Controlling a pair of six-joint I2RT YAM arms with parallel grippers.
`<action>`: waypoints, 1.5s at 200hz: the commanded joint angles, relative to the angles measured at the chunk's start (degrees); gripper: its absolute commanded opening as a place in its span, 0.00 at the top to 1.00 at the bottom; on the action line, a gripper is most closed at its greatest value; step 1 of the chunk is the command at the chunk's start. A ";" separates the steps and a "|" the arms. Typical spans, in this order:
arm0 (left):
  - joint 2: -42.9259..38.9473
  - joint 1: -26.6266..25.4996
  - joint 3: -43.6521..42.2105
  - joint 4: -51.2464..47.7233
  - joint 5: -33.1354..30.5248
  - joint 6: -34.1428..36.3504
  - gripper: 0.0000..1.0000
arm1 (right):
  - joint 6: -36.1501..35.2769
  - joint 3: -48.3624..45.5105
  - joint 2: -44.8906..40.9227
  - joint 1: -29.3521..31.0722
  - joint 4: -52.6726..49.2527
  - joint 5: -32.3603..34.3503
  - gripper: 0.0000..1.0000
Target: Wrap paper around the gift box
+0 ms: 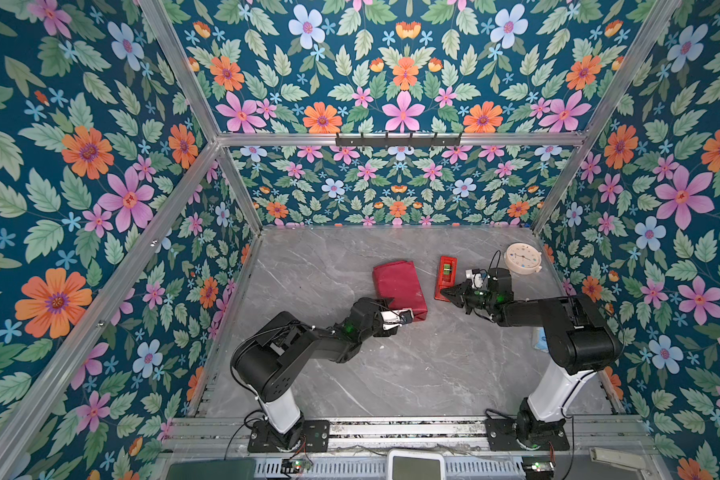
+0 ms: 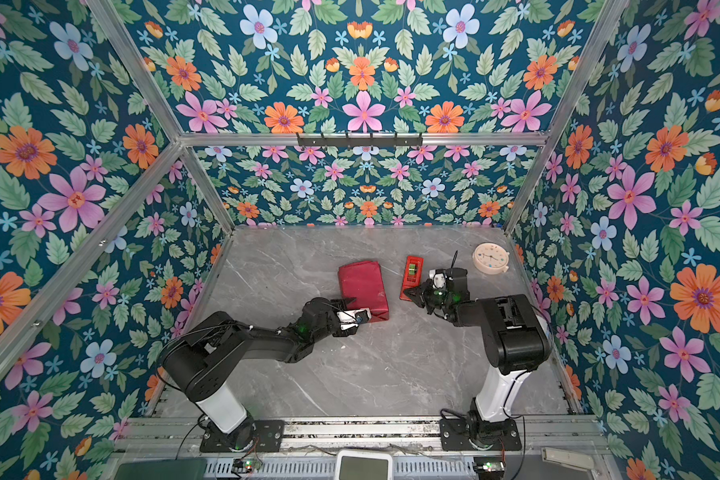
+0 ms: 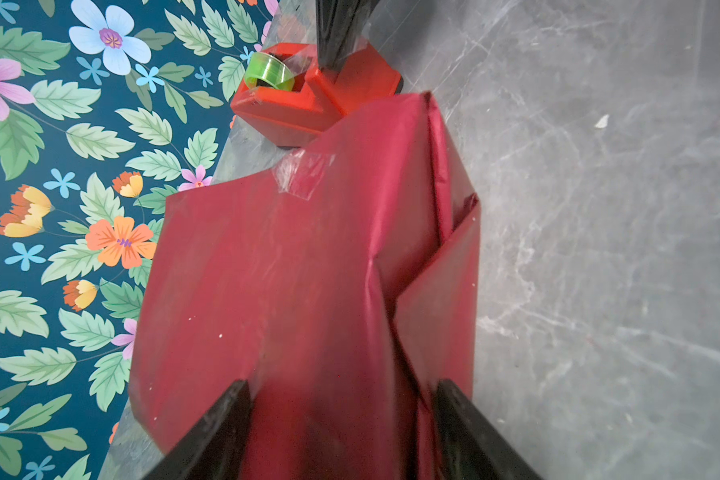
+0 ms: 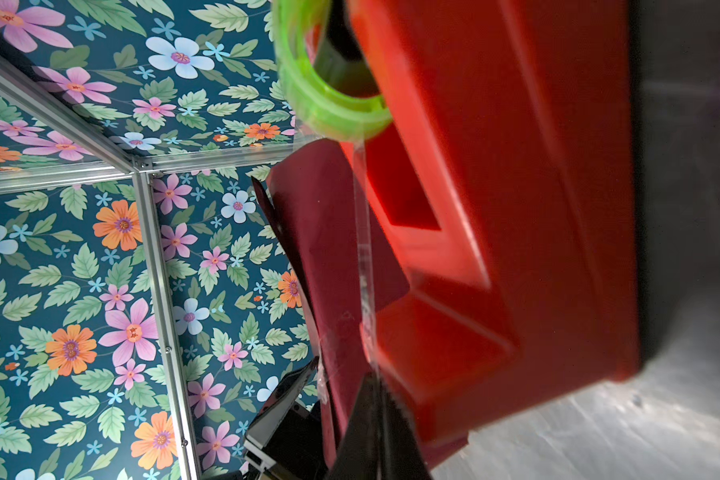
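Writing on the clock (image 1: 522, 257) is too small to read. The left gripper (image 3: 342, 384) is partly closed, its 2 fingers (image 3: 221, 419) straddling the maroon paper (image 1: 398, 286) that hides the gift box mid-table. The right gripper (image 1: 447, 293), clenched, pinches clear tape (image 4: 364, 249) drawn from the red dispenser (image 1: 446, 272).

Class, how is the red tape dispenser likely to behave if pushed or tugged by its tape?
The tape dispenser looks like rigid plastic, so it should keep its shape. Its flat base on the smooth table suggests sliding, not rolling. Being narrow, it might tip sideways if tugged by the tape strip.
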 commanded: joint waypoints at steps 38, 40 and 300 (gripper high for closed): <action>0.42 0.05 0.41 -2.03 -0.29 -0.13 0.29 | -1.73 -0.87 -0.10 0.20 -1.41 -0.61 1.00; 0.42 0.02 0.44 -2.04 -0.29 -0.13 0.29 | -1.81 -0.87 -0.16 0.20 -1.54 -0.61 1.00; 0.42 0.01 0.45 -2.06 -1.03 -0.22 0.29 | -26.11 3.51 -6.68 -0.83 -31.93 23.78 1.00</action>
